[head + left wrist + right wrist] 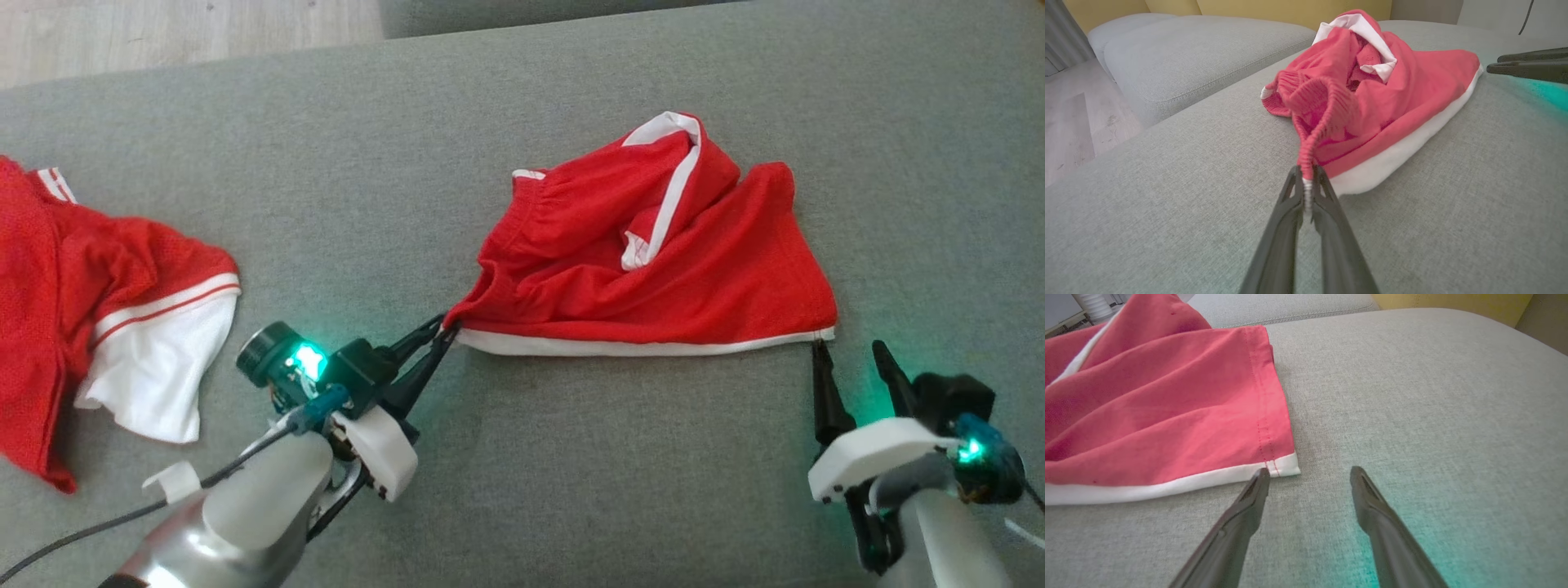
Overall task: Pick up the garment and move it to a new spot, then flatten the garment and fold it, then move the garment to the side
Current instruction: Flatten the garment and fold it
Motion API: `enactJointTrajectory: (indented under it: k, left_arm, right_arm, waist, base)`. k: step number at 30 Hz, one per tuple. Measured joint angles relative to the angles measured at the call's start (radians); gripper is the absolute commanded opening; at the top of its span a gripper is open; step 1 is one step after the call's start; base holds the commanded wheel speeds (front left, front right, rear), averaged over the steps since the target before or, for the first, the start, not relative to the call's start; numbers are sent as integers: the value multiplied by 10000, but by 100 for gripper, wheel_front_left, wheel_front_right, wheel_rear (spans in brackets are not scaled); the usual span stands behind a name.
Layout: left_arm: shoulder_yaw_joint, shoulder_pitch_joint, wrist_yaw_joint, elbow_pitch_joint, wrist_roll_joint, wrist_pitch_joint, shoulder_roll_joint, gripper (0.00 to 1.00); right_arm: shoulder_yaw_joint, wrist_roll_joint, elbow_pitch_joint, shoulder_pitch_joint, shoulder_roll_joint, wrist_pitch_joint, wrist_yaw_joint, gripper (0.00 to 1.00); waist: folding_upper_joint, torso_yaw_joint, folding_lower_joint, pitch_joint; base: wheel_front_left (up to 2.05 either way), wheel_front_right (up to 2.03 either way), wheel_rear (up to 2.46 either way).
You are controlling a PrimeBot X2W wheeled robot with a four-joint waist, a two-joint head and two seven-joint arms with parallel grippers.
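- Your left tool (445,328) pinches the red garment (653,278) at its left hem corner.
- Your right tool (849,351) stands wide, one fingertip just beside the right hem corner.
- It lies crumpled on the grey sofa (571,490).

We are finding bare grey woven sofa cushion (604,474) lying open between our left pincer (445,328) and our right pincer (847,349), and also off the right pincer's outer side. Just ahead of both, the crumpled red mesh shorts with white hem (653,269) are blocking the way. Well off the left pincer's outer side, a second rumpled red-and-white mesh garment (106,318) is taking up the cushion.
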Motion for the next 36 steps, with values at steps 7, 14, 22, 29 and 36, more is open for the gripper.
enactJointTrajectory:
  k: [7,14,22,29,36]
  left_arm:
    - [0,1,29,-69,0,-79,-42,0]
    - [0,-2,29,-102,4,-86,-48,0]
    - [0,-6,29,-100,4,-86,-46,0]
    - [-4,-8,46,-36,4,-86,-44,0]
    - [140,2,307,-65,-104,-86,-17,0]
  right_arm:
    - [15,102,236,-427,2,81,0,100]
    - [109,-77,713,-581,0,355,0,100]
    - [268,-117,1074,-963,-12,466,0,19]
    - [587,182,1254,-1040,-10,552,0,0]
    - [729,541,686,-1037,-12,173,0,0]
  waist:
    - [0,98,0,25]
    - [0,149,0,94]
    - [0,135,0,99]
    - [0,74,0,-55]
    - [0,-72,1,-359]
  base:
    - [0,0,0]
    - [0,0,0]
    - [0,0,0]
    - [0,0,0]
    - [0,0,0]
